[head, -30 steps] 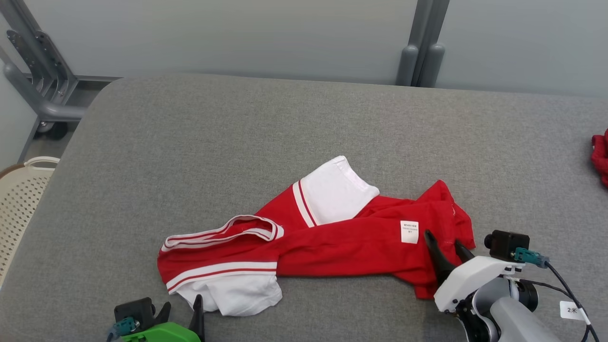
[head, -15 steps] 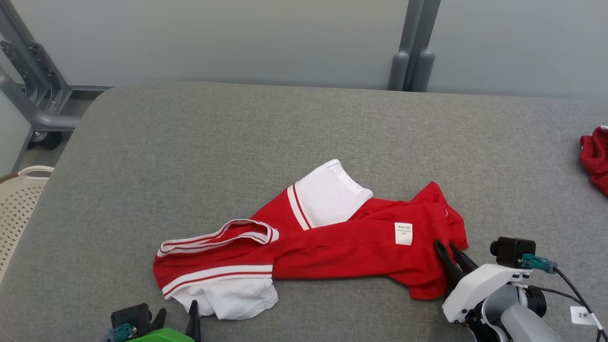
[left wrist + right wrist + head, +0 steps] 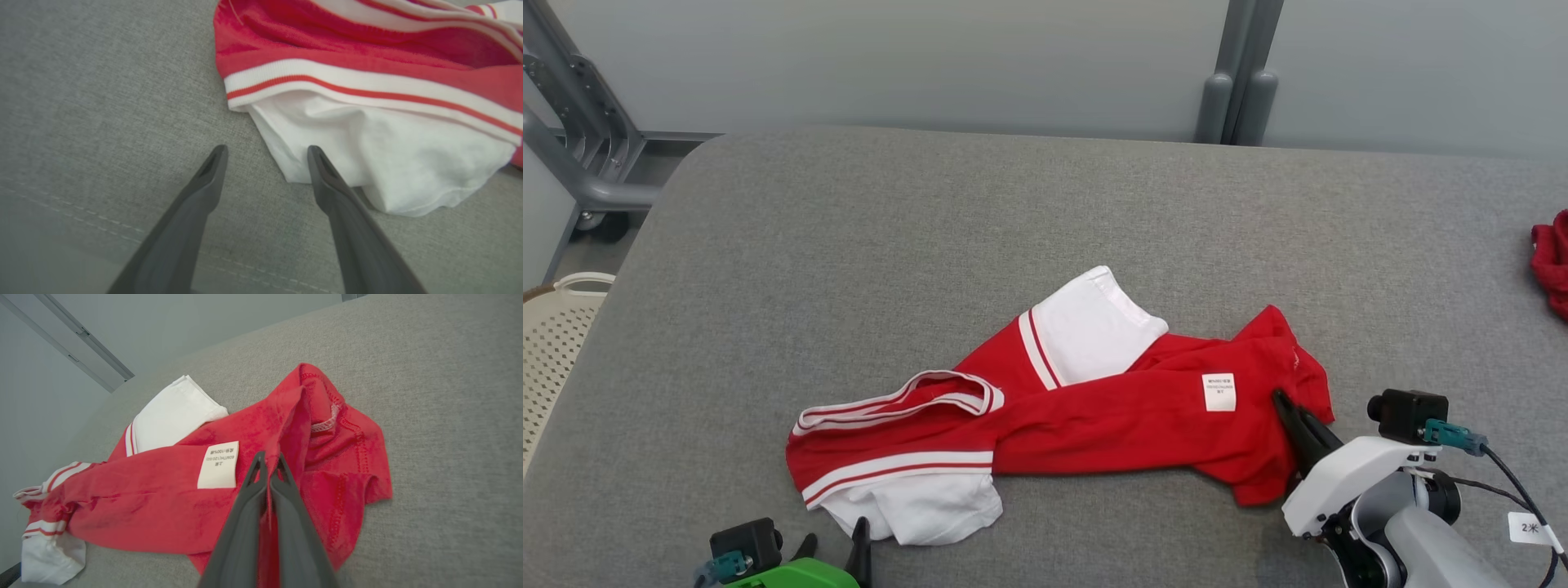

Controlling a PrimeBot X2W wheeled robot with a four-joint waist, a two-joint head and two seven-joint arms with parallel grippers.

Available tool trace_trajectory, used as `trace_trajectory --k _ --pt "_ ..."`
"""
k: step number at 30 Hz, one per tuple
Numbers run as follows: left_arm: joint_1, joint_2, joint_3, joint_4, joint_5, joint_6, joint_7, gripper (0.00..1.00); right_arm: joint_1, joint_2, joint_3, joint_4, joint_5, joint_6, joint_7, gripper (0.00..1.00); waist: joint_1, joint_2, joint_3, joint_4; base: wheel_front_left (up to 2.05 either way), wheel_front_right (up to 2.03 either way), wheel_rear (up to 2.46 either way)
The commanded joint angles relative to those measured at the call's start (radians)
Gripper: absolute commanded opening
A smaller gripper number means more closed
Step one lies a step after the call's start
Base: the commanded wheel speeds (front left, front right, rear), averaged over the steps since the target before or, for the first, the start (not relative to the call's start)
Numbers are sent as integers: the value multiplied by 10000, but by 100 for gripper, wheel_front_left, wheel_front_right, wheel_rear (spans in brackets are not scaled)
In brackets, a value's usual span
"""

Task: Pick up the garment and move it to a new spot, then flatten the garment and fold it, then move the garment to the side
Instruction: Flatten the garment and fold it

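Observation:
The garment (image 3: 1094,425) is a red shirt with white, red-striped sleeves, lying crumpled across the near middle of the grey table (image 3: 931,212). My right gripper (image 3: 1286,404) is shut on a fold of red cloth at the garment's right end, just right of its white label (image 3: 1218,392). In the right wrist view the two dark fingers (image 3: 286,506) pinch the red fabric (image 3: 318,457) between them. My left gripper (image 3: 265,153) stands open near the table's front edge; its right finger (image 3: 327,183) lies over the edge of the white sleeve (image 3: 388,163), touching or just above it.
Another red cloth (image 3: 1552,261) lies at the table's far right edge. A cream perforated basket (image 3: 556,335) stands off the table's left side. Grey metal frame legs (image 3: 580,147) rise at the back left, and a grey post (image 3: 1237,82) stands behind the table.
My right gripper's fingers closed together onto the red cloth at the garment's right end. The head camera shifted slightly. The left gripper stayed open in place.

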Motion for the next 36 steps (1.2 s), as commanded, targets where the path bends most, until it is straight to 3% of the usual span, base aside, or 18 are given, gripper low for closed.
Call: trace_trajectory --k 1,9,14,15,16,17,21,26,30,31,36 --pt "-183 -34 47 1 -157 -49 74 100 -87 -74 -16 -57 48 4 -40 0 0 -1 27 13 0 0 0" --pt "-176 -372 431 -299 -1841 -499 943 100 -115 -100 25 -229 35 4 34 0 0 -1 103 -42 0 0 0" --pt "-311 -444 201 -251 -2070 -571 1084 100 -114 -143 -13 -323 9 4 17 0 0 -1 127 -26 0 0 0" --pt "-418 -452 128 -222 -2092 -657 1035 93 -145 -152 -60 -346 30 4 -41 0 0 -1 111 -17 0 0 0" --pt "-497 -459 32 -197 -2075 -773 992 5 -171 -108 -99 -394 153 4 -20 0 0 -1 87 -16 0 0 0" --pt "-565 -469 13 -213 -2202 -855 930 0 -237 -41 -149 -486 282 4 27 0 0 -1 72 -37 0 0 0" --pt "-883 -495 66 -908 -3095 -1175 1049 0 -605 -171 -265 -1167 667 4 258 0 0 -1 83 -182 0 0 0" --pt "-1525 -305 324 -3417 -4532 -1289 2190 0 -1173 -611 -1137 -2444 1583 4 795 0 0 -1 461 -209 0 0 0" --pt "-3050 222 824 -5380 -5491 -763 3638 0 -2235 -952 -2094 -3092 2010 4 1601 0 0 -1 1312 -154 0 0 0" --pt "-3050 222 824 -5380 -5491 -763 3638 0 -2235 -952 -2094 -3092 2010 4 1601 0 0 -1 1312 -154 0 0 0" --pt "-6059 925 1340 -5487 -6020 251 4983 0 -4793 -805 -2895 -2783 1620 4 2606 0 0 -1 2475 -306 0 0 0"
